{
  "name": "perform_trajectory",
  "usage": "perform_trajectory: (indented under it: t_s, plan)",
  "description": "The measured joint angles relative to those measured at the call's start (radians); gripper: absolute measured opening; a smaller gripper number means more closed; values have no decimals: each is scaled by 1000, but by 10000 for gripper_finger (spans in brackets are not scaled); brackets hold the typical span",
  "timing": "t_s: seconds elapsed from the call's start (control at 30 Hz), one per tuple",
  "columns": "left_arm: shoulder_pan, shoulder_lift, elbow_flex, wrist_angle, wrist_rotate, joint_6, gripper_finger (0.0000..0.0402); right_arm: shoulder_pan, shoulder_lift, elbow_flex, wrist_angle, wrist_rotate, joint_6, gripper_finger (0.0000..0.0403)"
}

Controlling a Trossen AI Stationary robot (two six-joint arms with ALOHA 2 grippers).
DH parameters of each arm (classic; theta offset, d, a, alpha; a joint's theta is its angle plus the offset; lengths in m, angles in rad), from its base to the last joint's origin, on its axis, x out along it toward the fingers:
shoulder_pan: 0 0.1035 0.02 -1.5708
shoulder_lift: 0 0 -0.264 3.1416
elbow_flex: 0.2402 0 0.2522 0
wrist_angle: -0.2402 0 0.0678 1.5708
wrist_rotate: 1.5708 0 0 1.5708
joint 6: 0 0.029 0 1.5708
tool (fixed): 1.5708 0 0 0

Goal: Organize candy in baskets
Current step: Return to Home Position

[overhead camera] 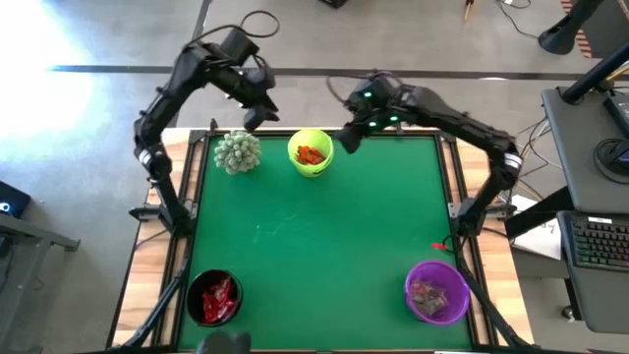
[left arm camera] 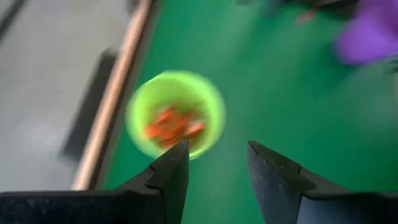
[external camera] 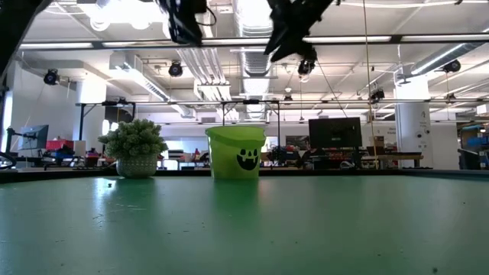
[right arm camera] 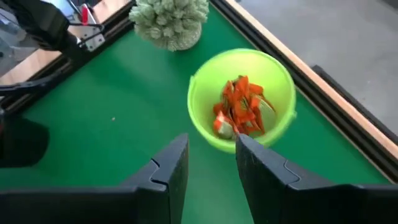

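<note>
We count three baskets on the counter (overhead camera: 314, 236). The green basket (overhead camera: 313, 172) stands at the far edge, about midway across. The black basket (overhead camera: 195, 290) sits in the near left corner and the purple basket (overhead camera: 454, 275) in the near right corner, so all three are well apart.

Each basket holds a heap too tangled for us to count. There is orange candy (overhead camera: 313, 154) in the green one, red candy (overhead camera: 218, 298) in the black one and pale candy (overhead camera: 429, 295) in the purple one. One loose red candy (overhead camera: 439, 246) lies on the green cloth by the right edge, a little farther off than the purple basket and not touching it. One spiky plant (overhead camera: 237, 151) stands just left of the green basket.

We see two arms, both raised above the far edge. The left claw (overhead camera: 257, 116) hangs over the far rim between the plant and the green basket, its two fingers spread with nothing between them. The right claw (overhead camera: 349, 141) hangs just right of the green basket, its two fingers parted by a narrower gap and also empty. In the low view both claws are high above the green basket's rim and touch nothing.
</note>
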Motion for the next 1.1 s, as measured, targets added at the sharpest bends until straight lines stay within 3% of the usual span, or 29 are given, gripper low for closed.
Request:
perform_trajectory:
  t_s: [0.2,0.4,0.57,0.73,0.87,1.03,1.1]
  plan:
    - [-6,-124,-39,-21,325,87,144,37,-163,-4,-157,5,27,116]
    - [-8,-287,-195,-8,532,200,144,103,-309,-20,-172,6,47,115]
    - [-8,-436,-401,50,671,276,144,152,-391,-30,-209,4,108,115]
    - [-8,-571,-576,188,716,187,144,156,-443,-31,-274,6,75,110]
    - [-7,-670,-697,316,789,127,144,159,-482,-31,-347,5,211,110]
    - [-8,-784,-837,451,1032,114,144,178,-551,-49,-396,4,11,116]
    - [-8,-814,-872,456,1059,113,144,181,-588,-57,-381,-21,-54,116]
